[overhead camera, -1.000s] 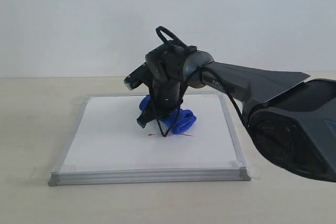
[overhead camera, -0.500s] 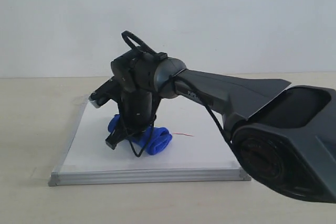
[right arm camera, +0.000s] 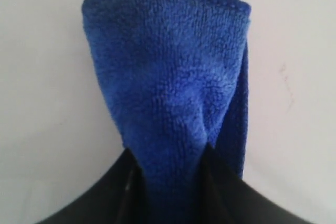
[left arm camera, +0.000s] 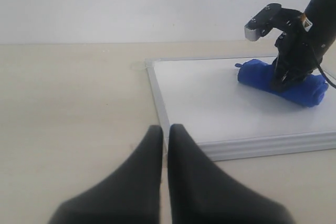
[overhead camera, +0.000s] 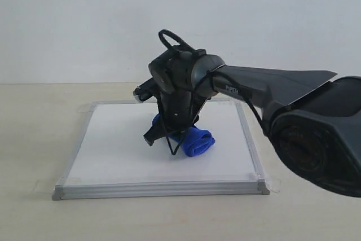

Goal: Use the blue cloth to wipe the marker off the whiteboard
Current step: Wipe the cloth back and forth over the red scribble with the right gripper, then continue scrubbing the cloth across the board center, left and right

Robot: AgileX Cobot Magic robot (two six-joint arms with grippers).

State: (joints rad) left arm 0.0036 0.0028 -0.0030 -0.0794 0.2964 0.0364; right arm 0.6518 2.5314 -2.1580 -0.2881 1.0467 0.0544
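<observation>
The whiteboard (overhead camera: 118,150), white with a silver-grey frame, lies flat on the beige table. My right gripper (overhead camera: 172,139) presses the rolled blue cloth (overhead camera: 194,141) onto the board's middle, shut on it; up close the plush cloth (right arm camera: 168,87) fills the gap between the dark fingers. No red marker line shows on the board in the exterior view; only a faint reddish trace (right arm camera: 286,85) is seen beside the cloth. My left gripper (left arm camera: 165,132) hovers over the table off the board's near corner, its fingers closed together and empty. From there the cloth (left arm camera: 278,81) and the board (left arm camera: 210,103) are visible.
The board's frame (overhead camera: 163,189) rises slightly above the beige tabletop (overhead camera: 34,139). A plain white wall stands behind. The right arm's dark link (overhead camera: 282,86) stretches over the board's right side.
The right gripper swept the cloth to the board's left, then back right to the middle. The red line seen beside the cloth earlier no longer shows.
</observation>
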